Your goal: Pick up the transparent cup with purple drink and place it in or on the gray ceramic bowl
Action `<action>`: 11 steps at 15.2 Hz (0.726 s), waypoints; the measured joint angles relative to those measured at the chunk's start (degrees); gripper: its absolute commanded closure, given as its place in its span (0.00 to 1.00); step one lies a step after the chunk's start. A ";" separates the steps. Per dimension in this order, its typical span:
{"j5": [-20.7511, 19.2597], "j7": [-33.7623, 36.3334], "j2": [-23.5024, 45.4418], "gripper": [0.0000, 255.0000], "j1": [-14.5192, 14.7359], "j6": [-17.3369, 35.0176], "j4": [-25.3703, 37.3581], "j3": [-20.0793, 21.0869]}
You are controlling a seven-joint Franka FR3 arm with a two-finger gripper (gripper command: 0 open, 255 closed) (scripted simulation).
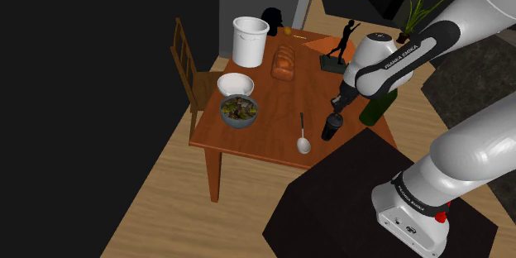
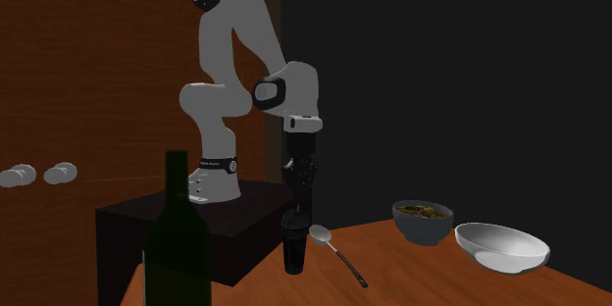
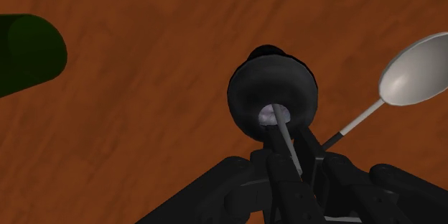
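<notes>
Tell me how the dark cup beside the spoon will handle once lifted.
The cup stands tall and narrow, so a sideways nudge would probably tip it. Its rounded, glossy lid looks slippery, so gripping the sides seems safer. The thin straw would likely bend.

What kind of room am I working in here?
Most likely a dining area in a house: a wooden table with a wooden chair beside it, laid with a loaf of bread, a spoon and a dark green bottle.
</notes>
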 measured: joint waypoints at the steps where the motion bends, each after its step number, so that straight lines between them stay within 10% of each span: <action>1: 0.00 0.00 0.00 1.00 0.00 0.00 0.00 0.00; 11: 3.25 -2.77 -6.03 1.00 1.05 -6.10 0.13 -0.20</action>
